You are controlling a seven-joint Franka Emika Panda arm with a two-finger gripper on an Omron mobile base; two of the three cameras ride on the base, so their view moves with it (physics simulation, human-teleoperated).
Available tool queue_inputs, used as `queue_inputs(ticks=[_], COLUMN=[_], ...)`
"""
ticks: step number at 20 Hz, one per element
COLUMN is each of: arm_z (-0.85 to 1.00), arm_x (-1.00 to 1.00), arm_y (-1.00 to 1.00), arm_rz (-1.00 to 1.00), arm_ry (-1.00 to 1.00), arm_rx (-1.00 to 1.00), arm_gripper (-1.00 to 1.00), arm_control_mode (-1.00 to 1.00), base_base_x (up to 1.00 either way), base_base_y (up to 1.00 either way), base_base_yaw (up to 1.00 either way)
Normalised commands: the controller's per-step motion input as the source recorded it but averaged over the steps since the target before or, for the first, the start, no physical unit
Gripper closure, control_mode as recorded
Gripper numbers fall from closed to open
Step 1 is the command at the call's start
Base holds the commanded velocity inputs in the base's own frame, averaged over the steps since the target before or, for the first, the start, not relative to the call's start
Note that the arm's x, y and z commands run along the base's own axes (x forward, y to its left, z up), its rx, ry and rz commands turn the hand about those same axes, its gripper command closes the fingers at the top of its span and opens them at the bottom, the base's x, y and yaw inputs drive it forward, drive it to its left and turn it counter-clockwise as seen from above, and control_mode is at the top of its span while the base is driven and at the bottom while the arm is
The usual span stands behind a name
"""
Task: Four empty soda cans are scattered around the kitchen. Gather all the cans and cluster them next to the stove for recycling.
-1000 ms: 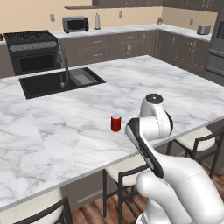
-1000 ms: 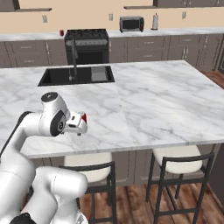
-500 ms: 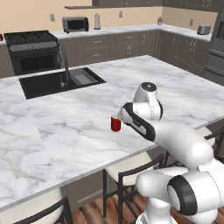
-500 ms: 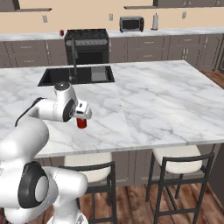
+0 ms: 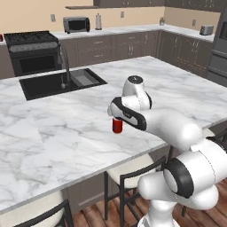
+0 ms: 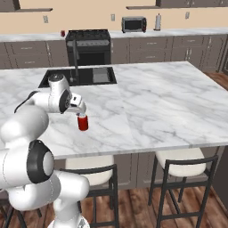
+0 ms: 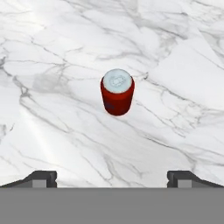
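Approach step on the first red soda can (image 7: 117, 91), upright on the marble surface (image 5: 53, 128) well apart from the stove (image 5: 31, 40): gripper (image 7: 112, 177), fingers spread wide and empty, has swung over it since earlier, next needing descent to straddle it.

Glossy red soda can (image 7: 117, 97) with silver metal top on polished marble counter (image 7: 65, 140).

Both base views show the stove (image 5: 32, 39) at the back, sharing the counter (image 5: 53, 133); the hand view looks straight down, close.
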Motion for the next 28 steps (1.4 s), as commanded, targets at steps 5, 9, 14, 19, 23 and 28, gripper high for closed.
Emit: queue_inputs(ticks=[5, 9, 14, 19, 23, 28], arm_z=[-0.33, -0.19, -0.15, -0.27, -0.22, -0.24], arm_x=[0.38, 0.26, 0.36, 0.42, 0.35, 0.28], arm_y=[-0.02, 0.00, 0.02, 0.00, 0.00, 0.01], arm_rz=[0.00, 0.00, 0.00, 0.00, 0.00, 0.00], arm_ry=[-0.01, 0.00, 0.03, 0.08, 0.09, 0.09], arm_rx=[0.00, 0.00, 0.00, 0.00, 0.00, 0.00], arm_gripper=[-1.00, -1.00, -1.00, -1.00, -1.00, -1.00], arm_control_mode=[-1.00, -1.00, -1.00, -1.00, -1.00, -1.00], base_base_x=[0.00, 0.00, 0.00, 0.00, 0.00, 0.00], base_base_y=[0.00, 0.00, 0.00, 0.00, 0.00, 0.00], base_base_yaw=[0.00, 0.00, 0.00, 0.00, 0.00, 0.00])
